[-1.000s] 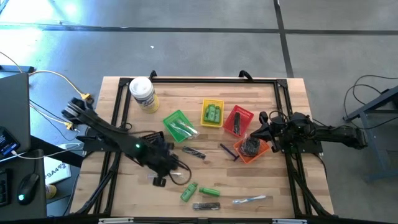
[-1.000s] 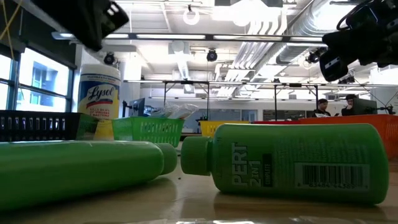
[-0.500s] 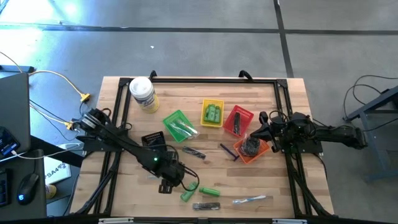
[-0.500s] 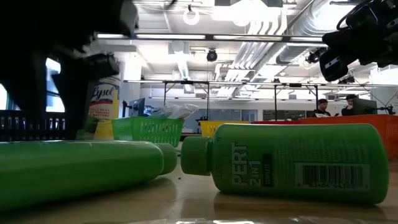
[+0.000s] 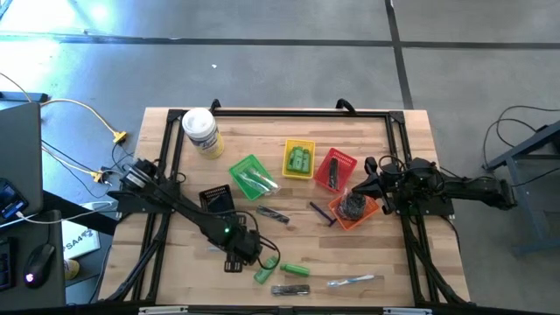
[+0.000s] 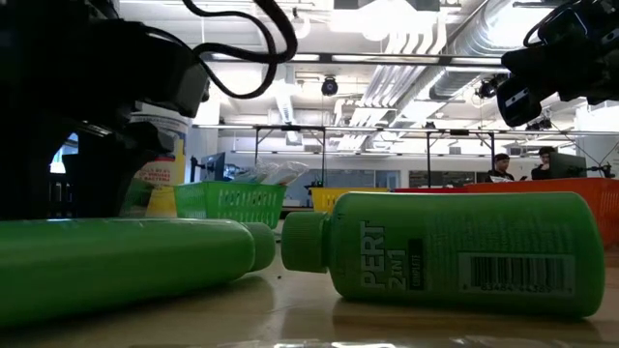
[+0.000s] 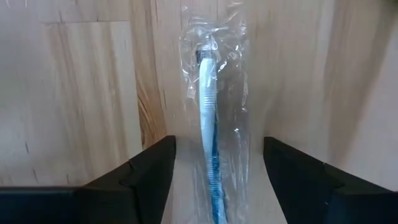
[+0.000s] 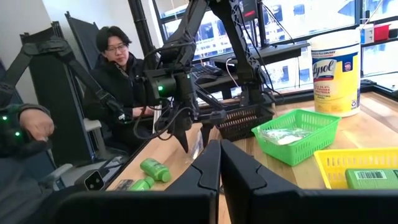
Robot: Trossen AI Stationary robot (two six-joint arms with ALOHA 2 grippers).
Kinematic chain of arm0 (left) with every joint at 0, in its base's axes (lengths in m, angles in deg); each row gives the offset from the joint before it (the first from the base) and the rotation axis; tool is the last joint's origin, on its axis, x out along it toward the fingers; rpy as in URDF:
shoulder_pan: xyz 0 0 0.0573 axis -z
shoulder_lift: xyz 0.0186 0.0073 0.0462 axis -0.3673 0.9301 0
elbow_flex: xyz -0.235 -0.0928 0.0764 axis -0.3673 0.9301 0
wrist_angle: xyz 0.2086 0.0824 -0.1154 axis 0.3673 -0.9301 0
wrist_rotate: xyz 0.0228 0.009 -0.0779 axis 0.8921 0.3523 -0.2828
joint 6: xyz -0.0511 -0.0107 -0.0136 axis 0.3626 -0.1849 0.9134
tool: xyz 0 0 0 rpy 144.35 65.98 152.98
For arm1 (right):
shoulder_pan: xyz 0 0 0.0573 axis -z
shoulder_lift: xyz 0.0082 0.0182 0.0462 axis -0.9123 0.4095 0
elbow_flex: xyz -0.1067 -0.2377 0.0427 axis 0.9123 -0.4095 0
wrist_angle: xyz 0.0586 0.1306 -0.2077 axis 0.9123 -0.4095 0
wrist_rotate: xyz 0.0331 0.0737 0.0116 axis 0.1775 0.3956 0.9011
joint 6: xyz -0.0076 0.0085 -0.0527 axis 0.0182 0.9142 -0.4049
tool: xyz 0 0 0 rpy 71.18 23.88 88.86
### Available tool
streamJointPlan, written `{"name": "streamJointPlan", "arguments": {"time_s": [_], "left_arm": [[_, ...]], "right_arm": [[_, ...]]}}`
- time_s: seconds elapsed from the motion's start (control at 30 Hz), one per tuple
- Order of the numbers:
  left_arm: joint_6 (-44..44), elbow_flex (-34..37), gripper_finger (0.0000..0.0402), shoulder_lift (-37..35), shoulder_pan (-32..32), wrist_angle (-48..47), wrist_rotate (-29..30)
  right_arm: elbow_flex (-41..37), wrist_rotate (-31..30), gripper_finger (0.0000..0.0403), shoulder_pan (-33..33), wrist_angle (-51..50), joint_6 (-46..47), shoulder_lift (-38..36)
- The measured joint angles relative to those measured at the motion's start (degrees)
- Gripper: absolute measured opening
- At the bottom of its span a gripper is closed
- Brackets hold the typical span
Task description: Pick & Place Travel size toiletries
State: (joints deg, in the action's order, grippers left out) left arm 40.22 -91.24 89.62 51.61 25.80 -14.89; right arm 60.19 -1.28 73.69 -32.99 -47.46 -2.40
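Left tool spread over a clear-wrapped toothbrush; right tool shut and waiting above the orange basket.

Left tool (image 7: 214, 180) stands low over the pale wooden surface (image 5: 394, 271), its fingers (image 7: 143, 177) wide apart either side of a clear-wrapped white-and-blue toothbrush (image 7: 208, 134) that lies flat between them, untouched. Landmark: the small green mesh basket (image 5: 249, 175). From it, the left tool (image 5: 249, 254) sits toward the surface's near edge. Two bright green plastic bottles (image 5: 278, 269) lie just beyond that tool, a silvery wrapped piece (image 5: 350, 281) farther along. Right tool (image 8: 219, 165) has its fingers pressed together, holding nothing, well apart from the green basket, over the orange mesh basket (image 5: 360, 216).
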Motion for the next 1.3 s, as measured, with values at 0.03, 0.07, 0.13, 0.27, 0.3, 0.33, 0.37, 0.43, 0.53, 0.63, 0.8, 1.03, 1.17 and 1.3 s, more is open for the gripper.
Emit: {"name": "streamJointPlan", "arguments": {"time_s": [0.03,0.07,0.13,0.27,0.3,0.33,0.37,0.43,0.53,0.63,0.8,1.03,1.17,1.3], "left_arm": [[0.0,0.0,0.0239,0.3,0.0,-0.1,0.1],[0.0,0.0,0.0238,0.3,0.0,-0.1,0.0],[0.0,0.0,0.023,0.4,0.0,-0.1,0.0],[0.1,0.1,0.0174,0.4,0.0,-0.4,0.2],[0.1,0.1,0.0154,0.4,-0.1,-0.5,0.1],[0.1,0.2,0.0132,0.5,-0.1,-0.6,-0.2],[0.1,0.2,0.0109,0.5,-0.2,-0.8,-0.6],[-0.2,0.2,0.006,0.5,-0.2,-1.1,-0.6],[-1.6,-0.2,0.0016,0.5,0.0,-2.0,-0.7],[-3.3,-1.8,0.0026,0.0,0.9,-2.6,-1.6],[-10.0,-5.3,0.0016,-4.3,2.8,-2.2,-2.2],[-19.4,-6.0,0.0014,-14.3,3.5,-2.8,2.5],[-23.9,-5.6,0.0016,-20.5,3.4,-2.6,6.1],[-28.1,-1.4,0.0016,-28.2,1.9,1.8,7.7]], "right_arm": [[0.0,0.0,0.0003,0.0,0.0,0.0,0.0],[0.0,0.0,0.0003,0.0,0.0,0.0,0.0],[0.0,0.0,0.0003,0.0,0.0,0.0,0.0],[0.0,0.0,0.0003,0.0,0.0,0.0,0.0],[0.0,0.0,0.0003,0.0,0.0,0.0,0.0],[0.0,0.0,0.0003,0.0,0.0,0.0,0.0],[0.0,0.0,0.0003,0.0,0.0,0.0,0.0],[0.0,0.0,0.0003,0.0,0.0,0.0,0.0],[0.0,0.0,0.0003,0.0,0.0,0.0,0.0],[0.0,0.1,0.0003,0.0,0.0,0.0,0.0],[0.0,0.3,0.0003,0.0,0.0,1.3,0.0],[0.0,0.3,0.0003,0.0,0.0,1.3,0.0],[0.0,0.4,0.0003,0.0,-0.1,1.3,0.0],[0.0,0.4,0.0003,0.0,-0.1,1.3,0.0]]}}
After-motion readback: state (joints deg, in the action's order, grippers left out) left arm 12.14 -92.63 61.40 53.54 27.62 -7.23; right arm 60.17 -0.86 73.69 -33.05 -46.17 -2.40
